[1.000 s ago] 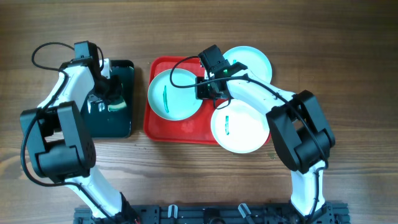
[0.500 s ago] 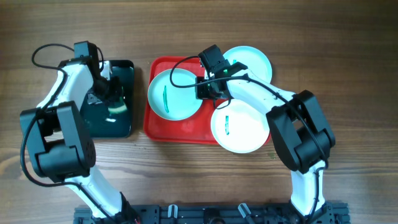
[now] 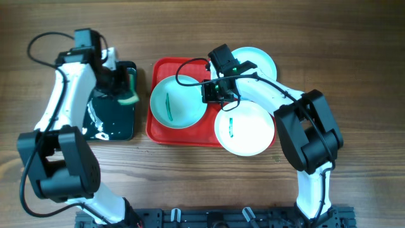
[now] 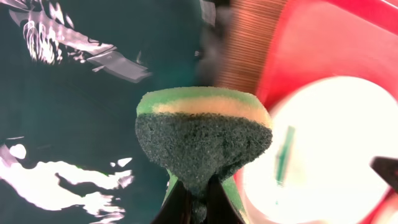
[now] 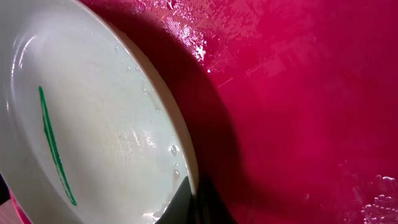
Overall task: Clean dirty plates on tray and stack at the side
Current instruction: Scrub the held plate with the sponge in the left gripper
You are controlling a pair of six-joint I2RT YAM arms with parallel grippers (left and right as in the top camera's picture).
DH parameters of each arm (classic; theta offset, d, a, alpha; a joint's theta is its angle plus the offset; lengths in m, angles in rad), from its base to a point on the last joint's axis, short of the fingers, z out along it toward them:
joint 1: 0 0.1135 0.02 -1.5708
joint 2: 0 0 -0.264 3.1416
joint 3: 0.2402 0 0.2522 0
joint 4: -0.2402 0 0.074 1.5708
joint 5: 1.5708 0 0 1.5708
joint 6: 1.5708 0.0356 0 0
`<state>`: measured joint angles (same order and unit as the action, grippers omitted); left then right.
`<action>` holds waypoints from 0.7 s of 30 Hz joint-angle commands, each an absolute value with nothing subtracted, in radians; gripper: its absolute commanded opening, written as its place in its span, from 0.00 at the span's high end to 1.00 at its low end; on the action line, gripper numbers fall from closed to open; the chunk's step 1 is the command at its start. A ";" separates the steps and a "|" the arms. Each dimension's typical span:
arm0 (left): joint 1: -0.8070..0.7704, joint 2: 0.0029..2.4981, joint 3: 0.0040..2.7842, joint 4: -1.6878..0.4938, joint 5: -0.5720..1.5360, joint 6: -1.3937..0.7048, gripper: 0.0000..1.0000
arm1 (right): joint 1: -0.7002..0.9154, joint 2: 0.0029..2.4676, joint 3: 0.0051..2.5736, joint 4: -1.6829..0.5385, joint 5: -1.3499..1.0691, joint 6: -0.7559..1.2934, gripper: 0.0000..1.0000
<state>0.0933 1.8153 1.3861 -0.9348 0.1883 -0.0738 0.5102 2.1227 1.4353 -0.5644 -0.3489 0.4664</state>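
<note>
Three pale plates with green smears lie on the red tray (image 3: 166, 130): one at the left (image 3: 177, 100), one at the back right (image 3: 258, 62), one at the front right (image 3: 247, 130). My right gripper (image 3: 212, 92) is shut on the right rim of the left plate (image 5: 81, 130), which is tilted up off the tray floor (image 5: 298, 93). My left gripper (image 3: 121, 88) is shut on a green and yellow sponge (image 3: 130, 88) with a dark scrub face (image 4: 202, 146), held over the right edge of the dark tray, left of the red tray (image 4: 298, 43).
A dark green-black tray (image 3: 111, 120) with wet glints lies left of the red tray. A strip of bare wooden table (image 3: 142, 95) separates them. The front right plate overhangs the red tray's front edge.
My left gripper has lifted the sponge from the dark tray and moved it right toward the red tray. The right gripper has kept hold of the left plate's rim.
</note>
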 commanded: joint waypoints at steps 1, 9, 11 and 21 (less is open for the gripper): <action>0.004 1.810 1.363 -0.874 0.296 -0.087 0.96 | 0.509 2.139 1.447 -0.566 -0.391 0.427 0.96; -0.197 1.923 1.328 -0.744 0.047 -0.231 0.96 | 0.509 2.140 1.447 -0.566 -0.390 0.421 0.96; -0.225 1.964 1.327 -0.754 -0.039 -0.299 0.96 | 0.509 2.140 1.447 -0.566 -0.382 0.421 0.96; -0.338 2.055 1.312 -0.774 0.139 -0.347 0.96 | 0.493 2.140 1.447 -0.554 -0.388 0.448 0.96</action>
<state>-0.3157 1.9938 1.3376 -0.7540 -0.0364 -0.3176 0.5068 2.1239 1.4353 -0.5644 -0.3580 0.4419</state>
